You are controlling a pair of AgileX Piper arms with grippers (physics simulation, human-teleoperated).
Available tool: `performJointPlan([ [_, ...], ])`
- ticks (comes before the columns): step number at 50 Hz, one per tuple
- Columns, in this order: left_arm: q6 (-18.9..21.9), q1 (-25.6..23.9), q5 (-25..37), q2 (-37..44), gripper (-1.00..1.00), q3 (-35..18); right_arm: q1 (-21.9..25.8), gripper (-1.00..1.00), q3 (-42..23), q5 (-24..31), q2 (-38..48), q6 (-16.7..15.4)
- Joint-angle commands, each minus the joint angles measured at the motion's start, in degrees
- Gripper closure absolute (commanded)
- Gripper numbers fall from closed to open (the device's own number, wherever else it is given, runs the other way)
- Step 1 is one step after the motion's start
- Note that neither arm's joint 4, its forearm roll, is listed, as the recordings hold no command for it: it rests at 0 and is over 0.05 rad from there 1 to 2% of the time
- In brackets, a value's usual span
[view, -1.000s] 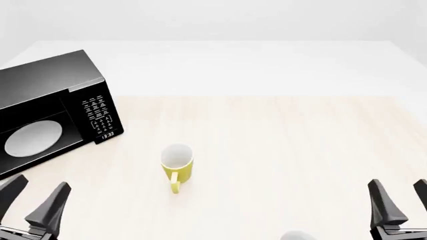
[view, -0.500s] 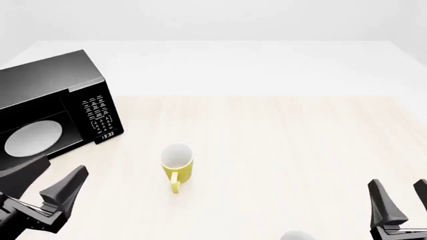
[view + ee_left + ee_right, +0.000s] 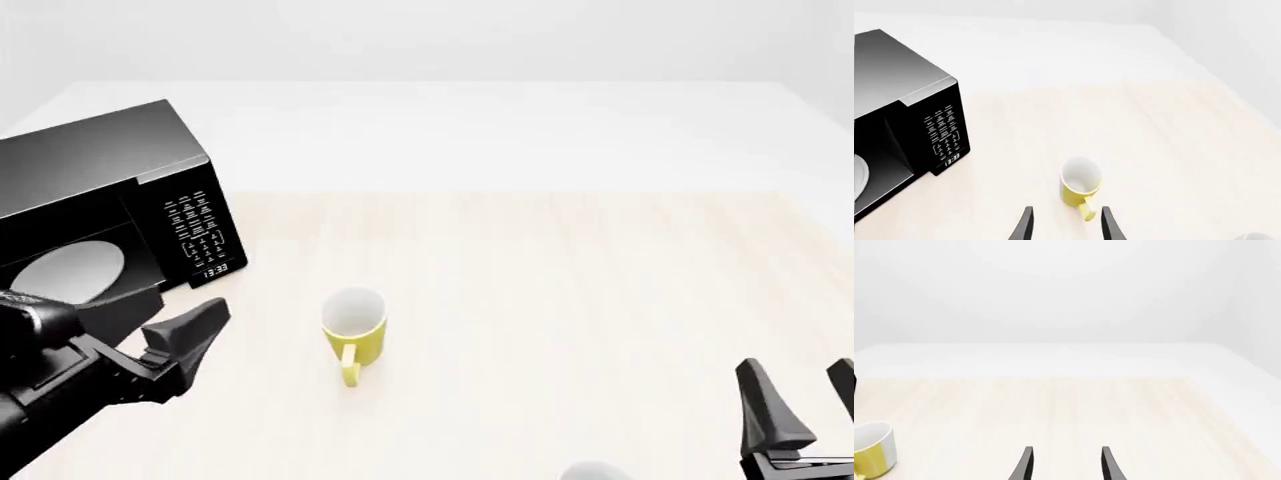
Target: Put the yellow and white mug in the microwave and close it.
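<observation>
Since 1 second ago the left gripper (image 3: 160, 318) has been swinging up from the near left corner of the front view and rotating toward the table's middle; it is now pointing at the mug (image 3: 355, 335) from the left, still apart from it, and passing in front of the microwave's (image 3: 107, 215) lower front edge. The right gripper (image 3: 801, 405) is sitting where it was, at the near right corner. The mug and microwave have not shifted.

The mug is standing upright on the table (image 3: 561, 290), just right of the microwave and nearer the arms, its handle turned toward the arms' side. In the left wrist view the mug (image 3: 1079, 184) is lying just ahead of the 2 fingertips (image 3: 1026, 225), roughly between their lines. The left jaws are spread open with nothing between them; the right jaws are likewise standing apart and empty.

The microwave is cut off at the left edge of the front view, so its door is not showing. Its cavity is open to view, with the white plate (image 3: 67, 270) partly hidden behind the left gripper. The clock (image 3: 214, 269) is reading 13:33. A pale round object (image 3: 587, 472) is cut off at the bottom edge; I cannot tell what it is. The right wrist view is catching only part of the mug (image 3: 873, 449) at its edge.
</observation>
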Motion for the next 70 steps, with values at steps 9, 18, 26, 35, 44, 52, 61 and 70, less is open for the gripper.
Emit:
performJointPlan([
  [9, -6.0, -1.1, -3.1, 10.7, -1.00, 0.3, 0.0, -1.00, 0.0, 0.0, 0.0, 0.0],
  [18, -4.3, 0.3, -7.3, 17.3, -1.00, 0.7, 0.0, -1.00, 0.0, 0.0, 0.0, 0.0],
  [26, -5.3, -1.9, -11.2, 22.9, -1.00, 0.2, 0.0, -1.00, 0.0, 0.0, 0.0, 0.0],
  [35, -6.5, -4.0, -14.2, 27.3, -1.00, -0.1, 0.0, -1.00, 0.0, 0.0, 0.0, 0.0],
  [44, -8.1, -5.3, -17.1, 31.0, -1.00, 0.1, 0.0, -1.00, 0.0, 0.0, 0.0, 0.0],
  [52, -9.5, -6.1, -20.0, 34.8, -1.00, 0.1, 0.0, -1.00, 0.0, 0.0, 0.0, 0.0],
  [61, -11.4, -6.7, -22.9, 39.1, -1.00, -0.3, 0.0, -1.00, 0.0, 0.0, 0.0, 0.0],
  [70, -13.2, -7.2, -25.2, 42.7, -1.00, -0.3, 0.0, -1.00, 0.0, 0.0, 0.0, 0.0],
])
